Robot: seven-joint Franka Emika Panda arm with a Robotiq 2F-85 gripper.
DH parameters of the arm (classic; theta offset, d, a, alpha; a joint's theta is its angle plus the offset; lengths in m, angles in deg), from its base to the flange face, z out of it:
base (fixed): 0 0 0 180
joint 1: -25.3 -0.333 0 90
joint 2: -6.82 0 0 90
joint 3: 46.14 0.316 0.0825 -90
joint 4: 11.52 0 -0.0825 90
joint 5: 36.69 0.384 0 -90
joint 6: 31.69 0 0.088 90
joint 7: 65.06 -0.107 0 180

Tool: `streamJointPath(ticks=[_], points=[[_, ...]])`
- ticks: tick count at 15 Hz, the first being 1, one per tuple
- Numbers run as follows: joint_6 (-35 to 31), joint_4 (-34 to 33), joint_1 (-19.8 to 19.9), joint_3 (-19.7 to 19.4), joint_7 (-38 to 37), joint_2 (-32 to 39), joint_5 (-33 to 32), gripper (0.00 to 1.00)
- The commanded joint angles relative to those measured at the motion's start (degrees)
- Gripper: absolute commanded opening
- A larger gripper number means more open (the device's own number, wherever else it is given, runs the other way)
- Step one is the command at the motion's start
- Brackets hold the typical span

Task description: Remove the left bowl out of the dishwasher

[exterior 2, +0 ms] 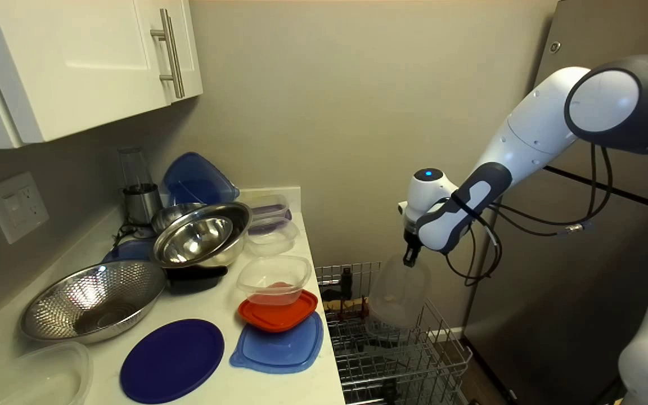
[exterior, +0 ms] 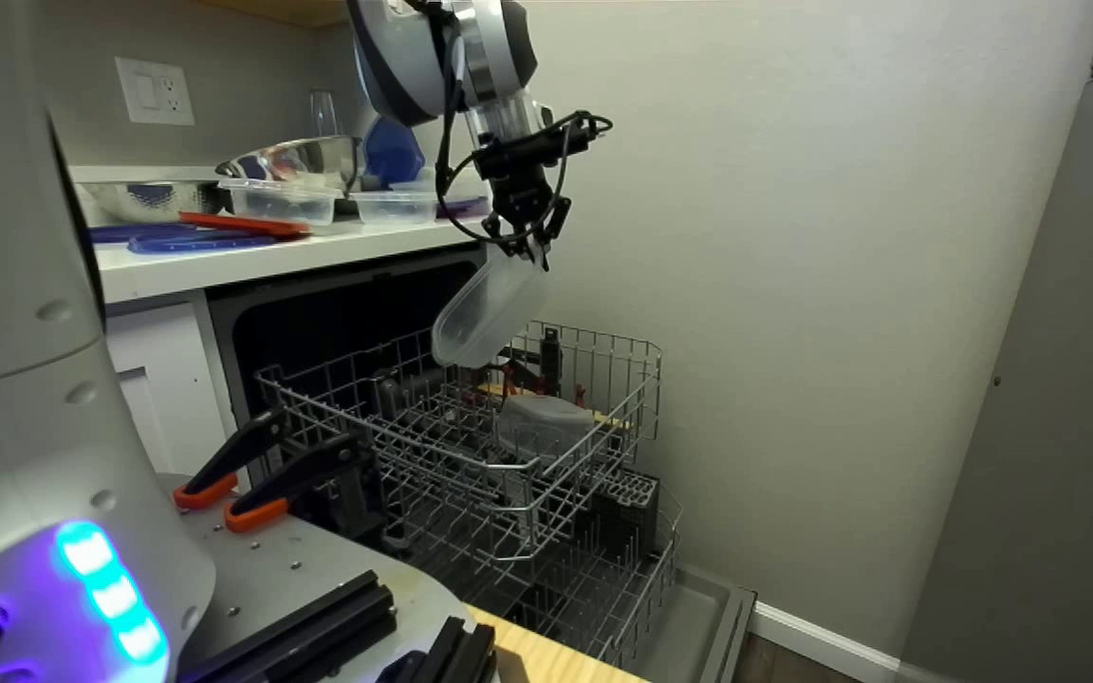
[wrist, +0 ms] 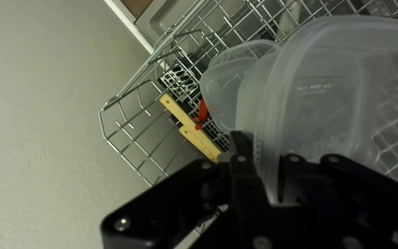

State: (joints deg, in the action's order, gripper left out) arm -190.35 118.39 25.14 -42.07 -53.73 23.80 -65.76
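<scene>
My gripper (exterior: 529,252) is clamped on the edge of a translucent bowl (exterior: 488,318), with the rim running between my two fingers (wrist: 247,180) in the wrist view. In both exterior views the bowl hangs tilted beneath my fingertips, over the upper rack (exterior: 512,466) of the dishwasher (exterior: 222,318); I cannot tell whether its lower end touches the wires. Further down below my gripper, a second translucent container (exterior: 546,424) lies in that same rack, and from the wrist it shows partly hidden behind the bowl I hold. Close to that container, also under me, I see two pale yellow handles (wrist: 187,120) side by side and a small red piece (wrist: 203,110). Lower still, well apart from my fingertips, stands a dark basket (exterior: 620,522) with a perforated top. To the left of my gripper in an exterior view, well apart from it, runs a white counter (exterior 2: 256,388) that bears shiny metal bowls (exterior 2: 194,239) and, near its edge, a red lid (exterior 2: 279,316) overlapping a blue lid (exterior 2: 283,351). A plain wall (exterior: 793,285) rises behind my gripper.
</scene>
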Motion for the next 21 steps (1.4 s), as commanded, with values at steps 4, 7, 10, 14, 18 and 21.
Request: streamJointPath(ticks=[4, 7, 10, 14, 18, 21], points=[[-0.13, 0.38, -1.62, -2.07, 1.22, -0.10, 1.32, 0.06], [-0.13, 0.40, -1.63, -2.10, 1.22, -0.10, 1.32, 0.06], [-0.13, 0.40, -1.64, -2.10, 1.22, -0.10, 1.32, 0.06], [-0.13, 0.40, -1.64, -2.10, 1.22, -0.10, 1.32, 0.06], [-0.66, -0.12, 1.10, 4.37, 9.18, -0.60, 11.53, 0.01], [2.40, -2.70, 10.18, 18.87, 20.62, -0.38, 26.03, 0.01]])
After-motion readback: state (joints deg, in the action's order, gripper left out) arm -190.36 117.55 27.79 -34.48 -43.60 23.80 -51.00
